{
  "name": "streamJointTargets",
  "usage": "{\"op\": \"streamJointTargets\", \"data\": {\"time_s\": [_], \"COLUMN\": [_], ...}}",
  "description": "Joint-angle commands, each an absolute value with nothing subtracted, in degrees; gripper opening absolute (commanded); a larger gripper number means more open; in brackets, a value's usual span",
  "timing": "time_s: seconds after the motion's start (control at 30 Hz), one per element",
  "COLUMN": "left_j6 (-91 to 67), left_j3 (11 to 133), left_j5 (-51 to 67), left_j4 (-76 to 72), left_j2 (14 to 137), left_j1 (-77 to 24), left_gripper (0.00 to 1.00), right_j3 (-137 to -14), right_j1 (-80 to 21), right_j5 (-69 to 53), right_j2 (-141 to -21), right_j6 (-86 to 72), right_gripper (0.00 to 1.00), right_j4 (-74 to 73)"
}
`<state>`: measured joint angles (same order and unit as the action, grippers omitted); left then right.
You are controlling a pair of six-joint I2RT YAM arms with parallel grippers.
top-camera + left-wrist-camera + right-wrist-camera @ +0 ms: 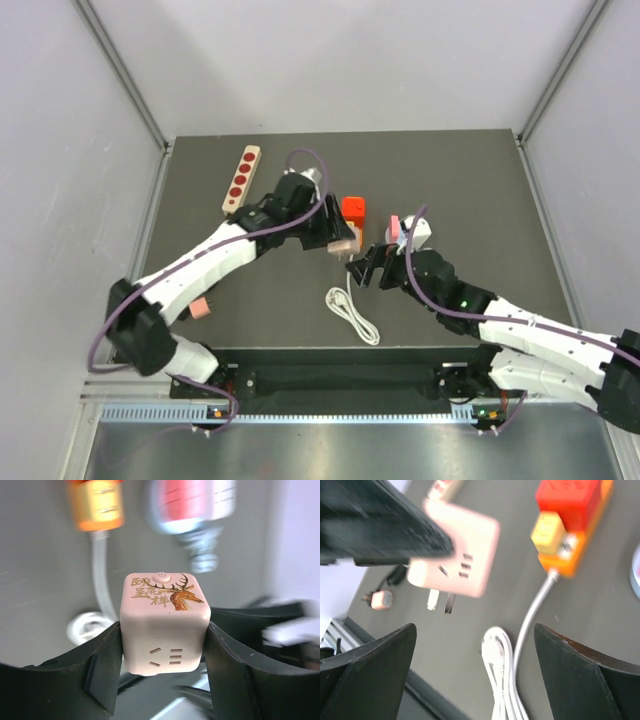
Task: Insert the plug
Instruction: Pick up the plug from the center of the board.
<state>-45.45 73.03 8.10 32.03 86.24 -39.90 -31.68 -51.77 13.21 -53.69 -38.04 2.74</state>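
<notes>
Two grippers hung mid-table. We saw the right gripper (475,675) spread wide and empty, and the left gripper (162,652) clamped on a pink cube (162,622). Just beyond them, at twelve o'clock, the plug (353,209) sat on the orange strip (580,555).

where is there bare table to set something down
Widest: the table between the right arm and its right edge. Also the far strip behind the red plug, and the near-left patch between the left arm and the white cable. Crowded: the middle, where the left gripper holding the pink cube, the open right gripper and the orange power strip meet.
</notes>
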Motion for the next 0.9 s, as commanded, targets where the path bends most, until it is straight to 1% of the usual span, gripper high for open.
{"op": "streamJointTargets", "data": {"time_s": [0.0,0.2,0.37,0.47,0.6,0.67,0.7,0.73,0.77,0.8,0.83,0.87], "left_j6": [-59.0,-67.8,-70.8,-73.7,-76.5,-76.6,-76.6,-76.6,-76.4,-76.1,-75.5,-73.8], "left_j3": [68.7,64.2,62.2,58.7,56.6,56.5,56.4,56.3,56.0,55.6,55.6,55.9], "left_j5": [13.1,13.9,12.7,12.2,12.9,14.2,14.8,15.5,16.0,16.4,16.8,17.7], "left_j4": [17.2,7.9,7.0,2.9,0.4,0.4,-1.1,-1.5,-1.8,-1.8,-1.8,-0.4], "left_j2": [78.1,71.0,67.0,64.5,63.2,63.3,63.2,62.9,62.8,62.5,62.1,61.5], "left_j1": [-39.7,-39.6,-39.7,-39.8,-39.7,-39.8,-39.8,-39.9,-39.8,-39.9,-39.8,-39.8], "left_gripper": [0.00,0.00,0.00,0.00,0.00,0.00,0.00,0.00,0.00,0.04,0.14,0.36], "right_j3": [-30.8,-33.6,-35.0,-34.0,-36.4,-37.6,-37.8,-38.1,-37.7,-37.1,-36.3,-34.7], "right_j1": [-56.3,-59.9,-60.0,-60.3,-60.4,-60.5,-60.6,-60.5,-60.7,-60.7,-60.8,-60.8], "right_j5": [21.8,25.6,28.3,29.9,29.4,28.0,27.4,27.2,27.6,27.8,27.9,28.1], "right_j2": [-52.6,-54.6,-56.7,-57.7,-61.3,-63.2,-63.8,-64.4,-64.3,-64.1,-62.9,-62.1], "right_j6": [-29.2,-20.9,-20.5,-19.8,-18.2,-17.7,-17.1,-17.0,-17.0,-16.9,-16.6,-16.4], "right_gripper": [1.00,1.00,1.00,1.00,0.97,0.87,0.78,0.49,0.34,0.24,0.11,0.05], "right_j4": [21.6,28.8,33.8,39.5,41.9,42.2,42.4,42.5,42.8,43.4,45.2,45.9]}}
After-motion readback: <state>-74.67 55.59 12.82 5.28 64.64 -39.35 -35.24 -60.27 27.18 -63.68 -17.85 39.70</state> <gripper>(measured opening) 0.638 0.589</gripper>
